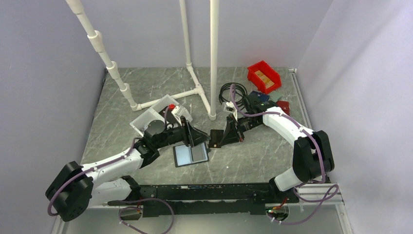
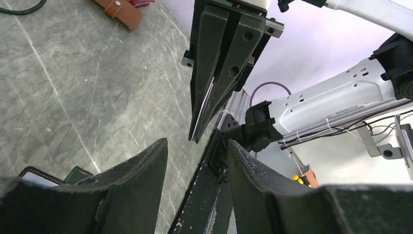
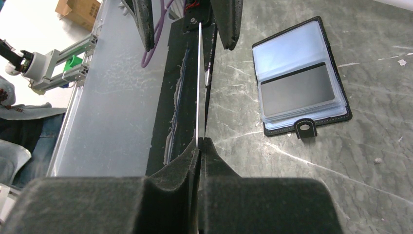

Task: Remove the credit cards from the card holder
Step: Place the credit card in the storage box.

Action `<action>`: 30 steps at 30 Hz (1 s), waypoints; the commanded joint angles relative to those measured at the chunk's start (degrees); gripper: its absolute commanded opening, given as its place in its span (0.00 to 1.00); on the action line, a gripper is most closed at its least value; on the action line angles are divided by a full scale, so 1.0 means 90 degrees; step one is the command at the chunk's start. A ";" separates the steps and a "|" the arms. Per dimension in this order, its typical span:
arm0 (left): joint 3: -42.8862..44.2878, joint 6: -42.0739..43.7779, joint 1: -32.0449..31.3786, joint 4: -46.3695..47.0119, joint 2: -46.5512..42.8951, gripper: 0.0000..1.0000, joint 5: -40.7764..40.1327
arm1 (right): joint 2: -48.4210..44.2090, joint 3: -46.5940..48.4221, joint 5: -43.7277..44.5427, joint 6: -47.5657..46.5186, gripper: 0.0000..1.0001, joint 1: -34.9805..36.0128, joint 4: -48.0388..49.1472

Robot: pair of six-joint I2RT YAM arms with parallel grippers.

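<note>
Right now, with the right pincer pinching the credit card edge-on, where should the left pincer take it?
Probably by its free end, clear of the right pincer. The credit card is held on edge, so the left pincer, facing it head-on, should bring one finger onto each flat face.

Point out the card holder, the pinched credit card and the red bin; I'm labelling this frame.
card holder [image 3: 292,48]: right wrist view, on its clear window.
credit card [image 3: 198,87]: right wrist view, on its thin edge.
red bin [image 1: 256,83]: top view, on its near wall.
</note>
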 commanded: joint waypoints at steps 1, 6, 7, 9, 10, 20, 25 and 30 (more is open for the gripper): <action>0.0360 0.0073 -0.0061 0.0222 0.0090 0.53 0.0131 | -0.0099 0.0229 -0.0146 -0.0250 0.00 -0.0014 -0.0006; 0.0387 0.0110 -0.0130 0.0286 0.0226 0.52 0.0166 | -0.0090 0.0229 -0.0146 -0.0252 0.00 -0.0014 -0.0006; 0.0395 0.0118 -0.0139 0.0284 0.0262 0.52 0.0162 | -0.0094 0.0229 -0.0145 -0.0250 0.00 -0.0013 -0.0010; 0.0414 0.0148 -0.0155 0.0280 0.0350 0.51 0.0151 | -0.0103 0.0229 -0.0146 -0.0253 0.00 -0.0013 -0.0006; 0.0430 0.0155 -0.0173 0.0273 0.0385 0.49 0.0138 | -0.0100 0.0229 -0.0147 -0.0259 0.00 -0.0013 -0.0005; 0.0685 0.0174 -0.0277 0.0451 0.0841 0.16 0.0407 | -0.0105 0.0229 -0.0155 -0.0259 0.00 -0.0013 -0.0015; 0.0644 0.0174 -0.0290 0.0601 0.0894 0.00 0.0445 | -0.0098 0.0220 -0.0123 -0.0191 0.00 -0.0013 0.0044; 0.0460 0.0363 -0.0292 0.0068 0.0475 0.00 0.0173 | -0.0111 0.0246 0.0005 -0.0145 0.44 -0.0015 0.0044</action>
